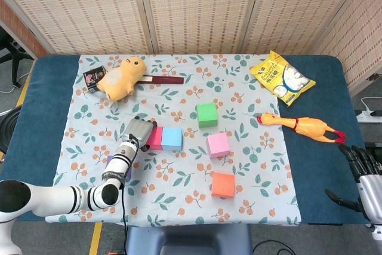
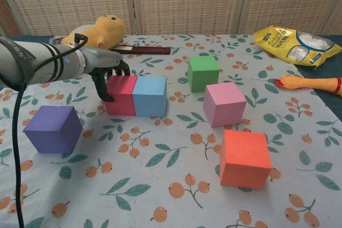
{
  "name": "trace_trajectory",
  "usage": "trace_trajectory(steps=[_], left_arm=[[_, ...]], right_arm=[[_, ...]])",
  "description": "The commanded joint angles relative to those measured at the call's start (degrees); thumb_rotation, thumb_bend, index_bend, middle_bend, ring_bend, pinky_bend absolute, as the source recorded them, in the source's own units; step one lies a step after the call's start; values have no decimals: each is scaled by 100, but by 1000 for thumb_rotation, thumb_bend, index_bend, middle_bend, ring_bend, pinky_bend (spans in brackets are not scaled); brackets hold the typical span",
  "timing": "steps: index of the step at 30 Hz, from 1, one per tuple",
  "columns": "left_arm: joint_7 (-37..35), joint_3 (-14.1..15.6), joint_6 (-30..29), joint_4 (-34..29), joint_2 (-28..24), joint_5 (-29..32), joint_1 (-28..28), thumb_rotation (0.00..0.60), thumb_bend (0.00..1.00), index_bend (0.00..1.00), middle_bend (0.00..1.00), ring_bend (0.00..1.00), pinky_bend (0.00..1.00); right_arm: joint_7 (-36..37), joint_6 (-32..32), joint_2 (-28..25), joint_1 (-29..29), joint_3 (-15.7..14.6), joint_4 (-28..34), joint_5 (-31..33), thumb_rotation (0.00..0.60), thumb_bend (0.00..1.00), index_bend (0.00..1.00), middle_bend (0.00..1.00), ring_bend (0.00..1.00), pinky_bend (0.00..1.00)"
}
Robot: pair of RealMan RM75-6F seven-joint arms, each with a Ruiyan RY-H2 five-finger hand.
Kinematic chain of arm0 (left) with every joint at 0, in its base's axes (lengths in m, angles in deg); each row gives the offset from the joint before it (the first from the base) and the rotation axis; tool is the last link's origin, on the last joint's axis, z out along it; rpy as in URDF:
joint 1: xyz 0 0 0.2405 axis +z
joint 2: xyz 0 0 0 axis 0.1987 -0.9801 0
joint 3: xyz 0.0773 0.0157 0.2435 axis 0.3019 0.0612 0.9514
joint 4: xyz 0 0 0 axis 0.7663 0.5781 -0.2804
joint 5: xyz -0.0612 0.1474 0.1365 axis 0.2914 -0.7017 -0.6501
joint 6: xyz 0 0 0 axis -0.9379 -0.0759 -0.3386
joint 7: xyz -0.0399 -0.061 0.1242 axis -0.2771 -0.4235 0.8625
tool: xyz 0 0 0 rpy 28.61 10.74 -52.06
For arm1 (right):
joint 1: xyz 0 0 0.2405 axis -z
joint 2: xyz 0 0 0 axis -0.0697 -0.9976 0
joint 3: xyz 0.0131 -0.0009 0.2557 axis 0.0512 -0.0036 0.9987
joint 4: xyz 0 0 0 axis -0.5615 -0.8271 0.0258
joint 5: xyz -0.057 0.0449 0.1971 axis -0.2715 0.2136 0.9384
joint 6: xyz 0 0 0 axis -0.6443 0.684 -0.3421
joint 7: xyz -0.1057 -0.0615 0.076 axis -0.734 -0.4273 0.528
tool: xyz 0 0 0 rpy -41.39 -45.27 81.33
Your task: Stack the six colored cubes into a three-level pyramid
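I've got my left hand (image 2: 107, 70) curled over the far-left side of the red cube (image 2: 121, 95), fingers touching its left face and top edge, gripping it. That red cube sits flush against the blue cube (image 2: 149, 96) on its right. The purple cube (image 2: 53, 128) is near-left, the green cube (image 2: 203, 72) far of centre, the pink cube (image 2: 224, 103) right of blue, the orange cube (image 2: 245, 158) nearest. My right hand (image 1: 362, 173) hangs open off the table's near-right edge. The yellow snack bag (image 2: 295, 44) shows print I can't read. Bare floral cloth (image 2: 160, 185) lies near me.
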Motion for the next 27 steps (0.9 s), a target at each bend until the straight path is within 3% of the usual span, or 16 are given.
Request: trace_trajectory(steps=[1,17,23,27], left_arm=[[2,-5,4,19,14,24,-11,600,316,259,325,289,204],[75,24,-29,-110,-15,273,-57,600,318,20,54,129,212],[7,-28,-90,-376,-166,354,-36,600,319,0,0,4,196],[-282,-164,-159,-720,-436,186,88,600,312,0,0,0,128]], right_arm=[[4,0,-1,2,0,0,1,600,51,0,67,0,25],[56,15,4,16,7,-37,-3,600,51,0,67,0,25],[77,28,-9,12,14,-36,-24,600,52,0,67,0,25],[84,7,-15,-2,18,-41,-23,600,51,0,67,0,25]])
